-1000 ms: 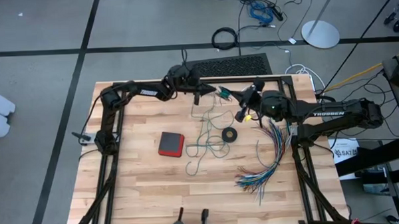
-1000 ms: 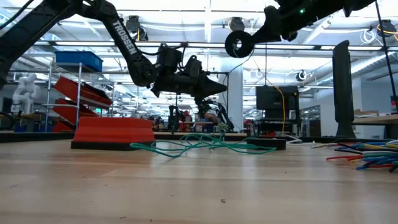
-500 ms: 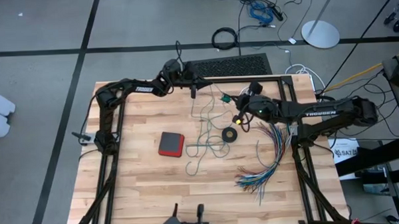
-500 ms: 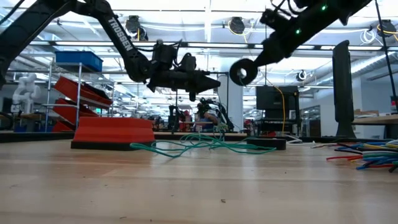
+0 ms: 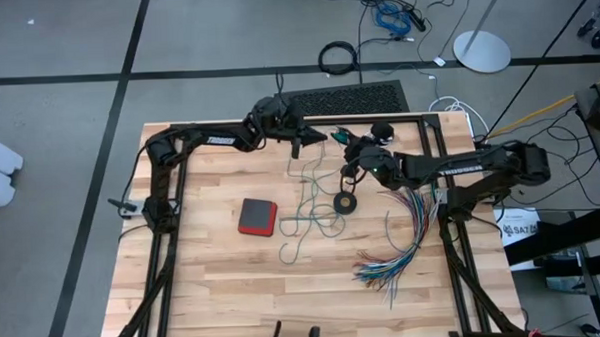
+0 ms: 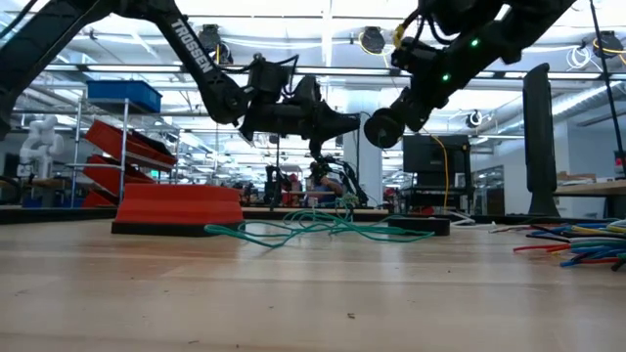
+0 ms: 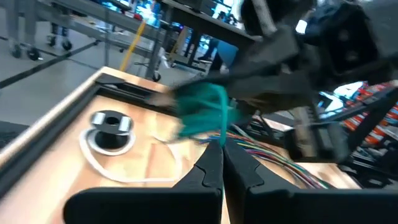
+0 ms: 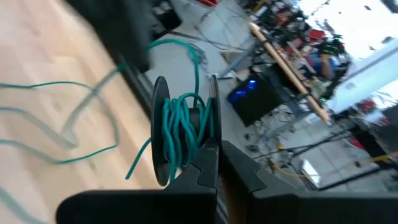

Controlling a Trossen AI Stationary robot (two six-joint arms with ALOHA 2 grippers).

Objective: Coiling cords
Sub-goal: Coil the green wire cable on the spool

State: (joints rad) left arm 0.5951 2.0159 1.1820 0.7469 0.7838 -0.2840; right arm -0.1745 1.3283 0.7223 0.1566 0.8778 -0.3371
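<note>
Above the far middle of the table, my right gripper [image 8: 208,152] is clamped on a small black spool [image 8: 183,127] with several turns of the teal-green cord [image 5: 311,210] already on it, while my left gripper [image 5: 324,138] pinches the same cord just beside it, fingers closed on the strand. The rest of that cord lies in loose loops on the wood between the red block [image 5: 257,216] and the black tape ring [image 5: 345,203]; the white cord [image 7: 134,177], with its round black-and-white piece [image 7: 111,122], rests at the far edge. To wind well, I judge I should keep the strand taut between my claws, feed it squarely between the flanges, and lift slack slowly so the loops don't snag the ring or the multicoloured wires [image 5: 408,240].
</note>
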